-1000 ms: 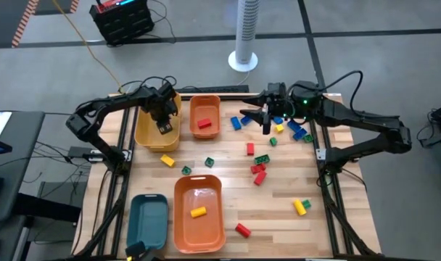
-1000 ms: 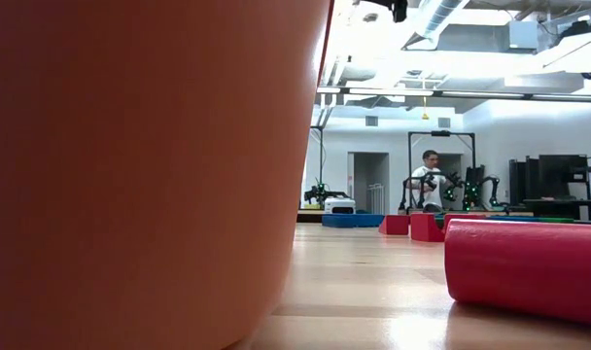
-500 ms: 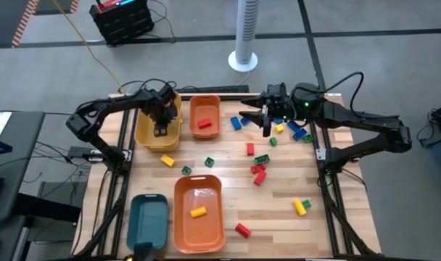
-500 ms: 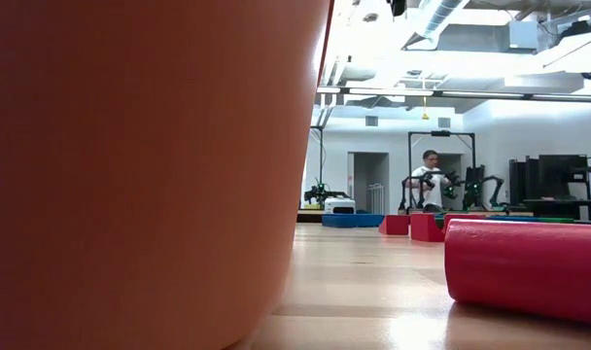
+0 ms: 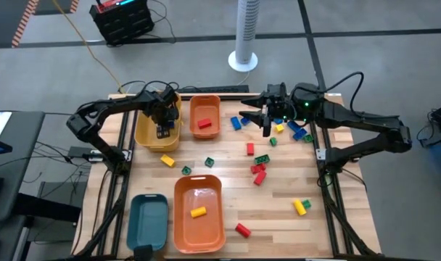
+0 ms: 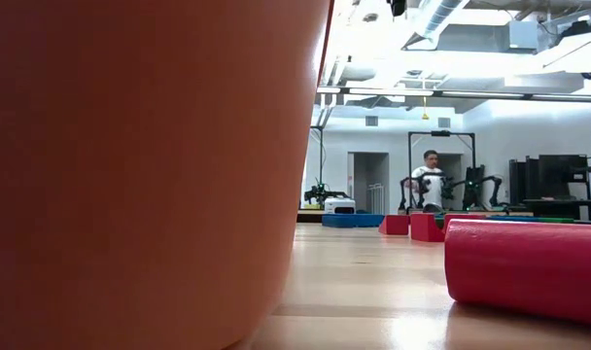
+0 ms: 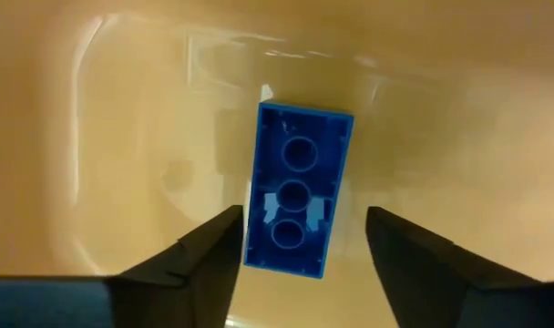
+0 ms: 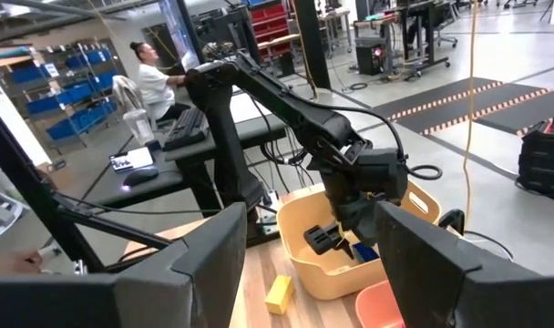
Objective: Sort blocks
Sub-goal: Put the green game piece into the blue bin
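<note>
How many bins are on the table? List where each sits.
4: yellow bin at far left, small orange bin beside it, large orange bin at the near edge, teal bin left of that.

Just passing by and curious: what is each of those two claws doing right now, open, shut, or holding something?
Left gripper: open over the yellow bin, blue block lying below it.
Right gripper: open, holding nothing.

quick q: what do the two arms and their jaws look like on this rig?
Both arms are dark, near black, with slim jointed links and loose black cables. The right arm shows a small green light near its wrist. The left gripper and right gripper each end in two flat, dark, tapered fingers; no markings are visible.
</note>
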